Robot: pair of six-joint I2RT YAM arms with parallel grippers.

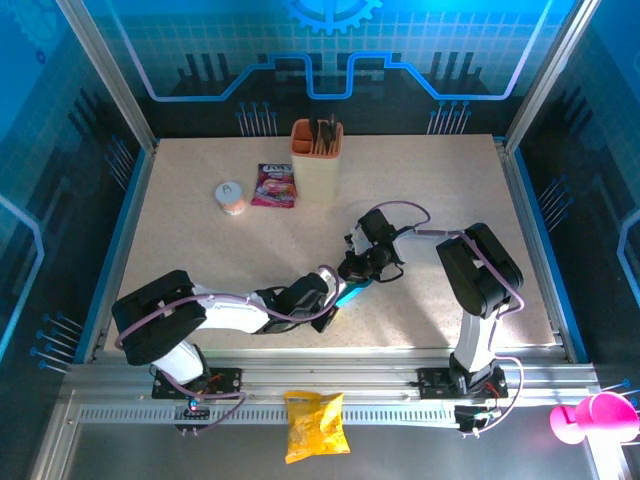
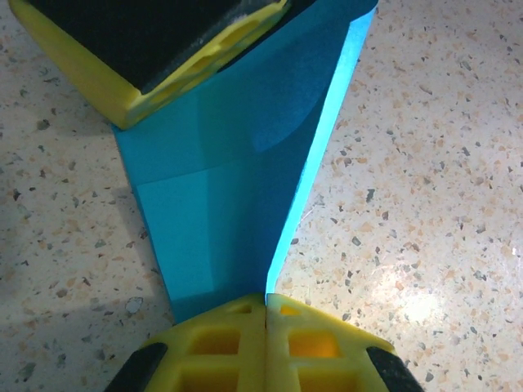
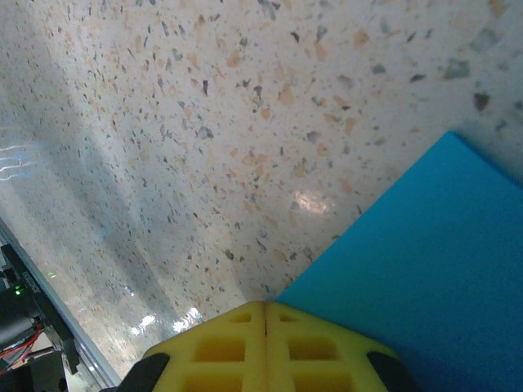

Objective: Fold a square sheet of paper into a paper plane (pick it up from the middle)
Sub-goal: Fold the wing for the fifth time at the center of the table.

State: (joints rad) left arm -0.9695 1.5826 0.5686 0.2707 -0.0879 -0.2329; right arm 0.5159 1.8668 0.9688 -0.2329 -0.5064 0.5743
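Because the sheet of paper (image 2: 229, 188) is thin and now lies folded into a tapering wedge, I'd judge it light and limp across its wide end, and a little stiffer along the doubled edges. It would likely skid on the smooth speckled bench (image 1: 200, 230) if nudged sideways, and it will keep a crease wherever it is squeezed. To my eye the safer hold is at the middle of the wedge or along its bright folded edge, where the layers lie together. A loose corner would curl.

The sheet rests flat on the bench, well apart from the beige cup (image 1: 316, 160), on the cup's near side and a touch to its right.

The left tool (image 2: 265, 306) has its yellow fingers pressed together, and their tips sit at the wedge's narrow end. The paper seems to run between them rather than under them, though I cannot tell for sure. The right tool (image 3: 265, 314) also has its fingers pressed together and sits at the wide end, which lies closer to the cup. The blue surface spreads out just beside its tips, and I cannot tell whether it grips any of it.
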